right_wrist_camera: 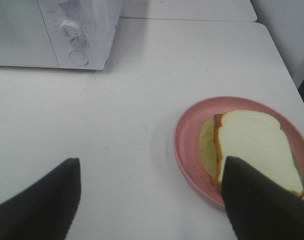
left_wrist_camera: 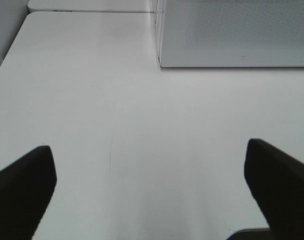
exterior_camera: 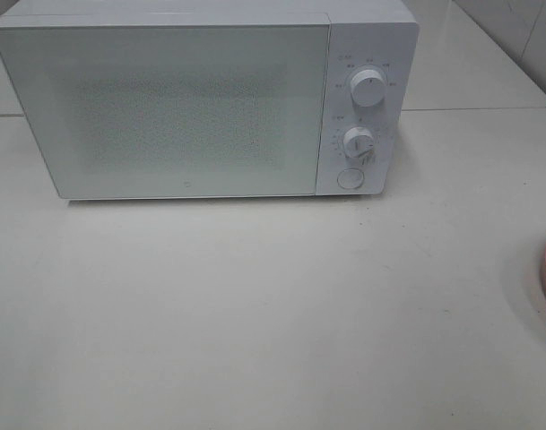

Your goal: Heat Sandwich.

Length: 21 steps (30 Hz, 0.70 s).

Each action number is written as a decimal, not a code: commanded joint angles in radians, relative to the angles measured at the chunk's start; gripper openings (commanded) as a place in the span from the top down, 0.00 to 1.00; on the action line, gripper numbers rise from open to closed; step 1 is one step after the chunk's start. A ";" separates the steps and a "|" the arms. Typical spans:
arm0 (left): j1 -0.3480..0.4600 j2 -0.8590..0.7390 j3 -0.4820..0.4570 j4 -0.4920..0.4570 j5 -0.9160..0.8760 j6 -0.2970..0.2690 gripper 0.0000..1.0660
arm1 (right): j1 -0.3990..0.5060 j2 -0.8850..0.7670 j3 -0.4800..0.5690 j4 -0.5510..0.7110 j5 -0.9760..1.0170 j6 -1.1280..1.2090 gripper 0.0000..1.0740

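Right wrist view: right hand (right_wrist_camera: 151, 200) wide apart above table (right_wrist_camera: 117, 125), near sandwich (right_wrist_camera: 256, 145).

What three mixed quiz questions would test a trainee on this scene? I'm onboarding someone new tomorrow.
1. True or false: the microwave door is shut.
2. The sandwich lies on: A) bare table B) pink plate C) microwave top.
3. How do the jaws of the left gripper and right gripper stand, and do they hold anything?

Key: 1 true; 2 B; 3 both open, holding nothing.
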 commanded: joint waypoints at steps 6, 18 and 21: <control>0.001 -0.025 0.002 -0.001 0.001 0.006 0.08 | -0.004 -0.028 0.001 -0.001 -0.008 0.011 0.30; 0.001 -0.024 0.002 -0.001 0.001 0.006 0.08 | -0.004 -0.028 0.001 -0.001 -0.008 0.010 0.30; 0.001 -0.024 0.002 -0.001 0.001 0.006 0.08 | -0.004 -0.028 0.001 -0.001 -0.008 0.010 0.30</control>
